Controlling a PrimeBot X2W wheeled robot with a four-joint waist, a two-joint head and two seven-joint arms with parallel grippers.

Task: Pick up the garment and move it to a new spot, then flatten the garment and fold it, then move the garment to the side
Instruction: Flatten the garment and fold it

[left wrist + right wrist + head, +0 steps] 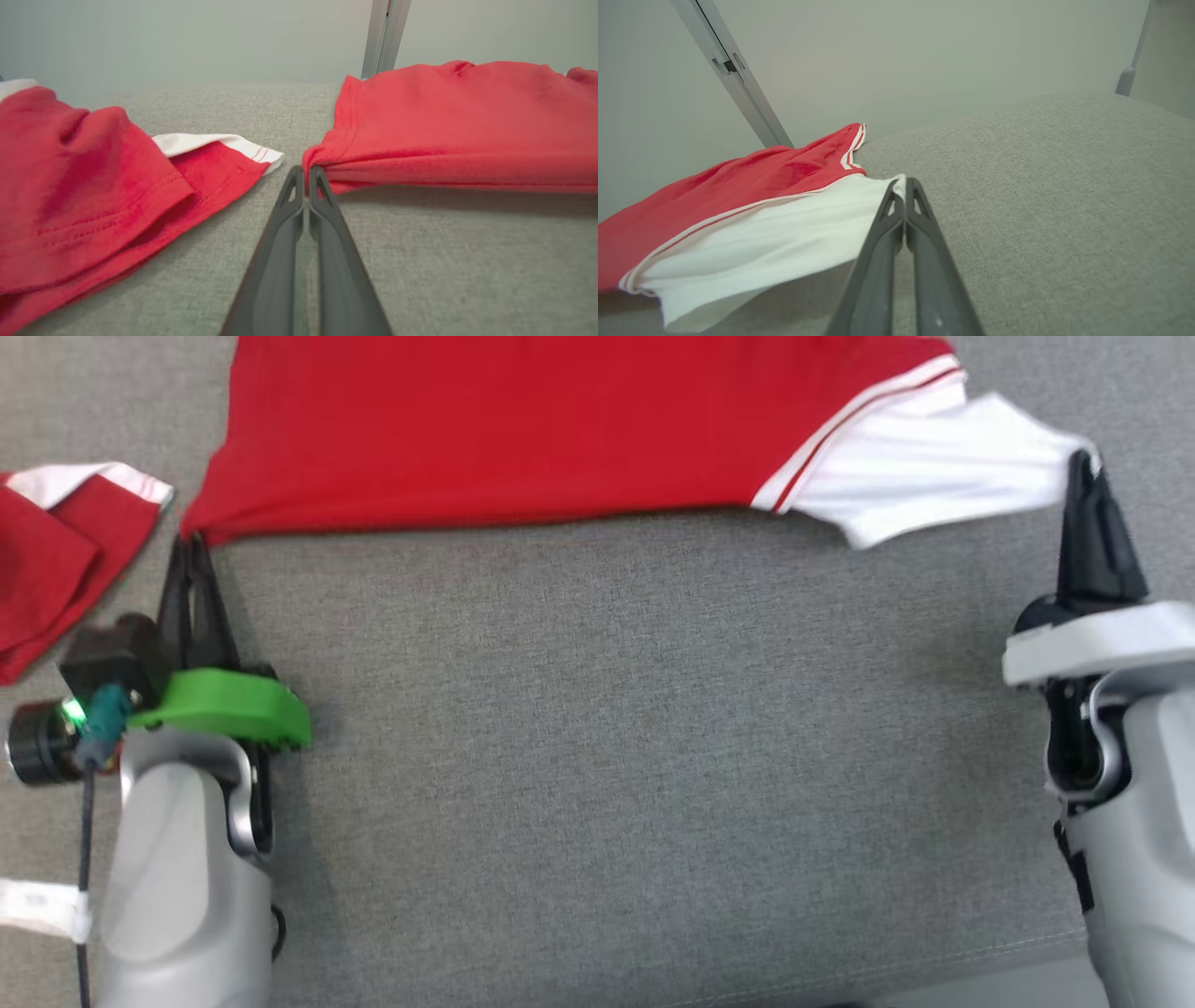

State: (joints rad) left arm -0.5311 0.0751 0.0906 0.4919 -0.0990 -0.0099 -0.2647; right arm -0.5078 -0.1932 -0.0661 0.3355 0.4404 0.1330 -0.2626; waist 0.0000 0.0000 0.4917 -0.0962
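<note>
clamping the garment (513,420) by both near corners, left tool (191,543) and right tool (1083,462) flank open grey cushion (607,756).

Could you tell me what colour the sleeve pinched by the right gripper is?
The sleeve is white; right wrist view shows it best.

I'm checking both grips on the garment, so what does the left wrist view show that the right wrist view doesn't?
Left wrist view: the left gripper shut on the red corner of the garment, plus a second red garment lying apart to its left. Right wrist view: the right gripper shut on the tip of the white sleeve, with its red-striped seam. Shared: the garment's red body and the grey cushion under it.
</note>
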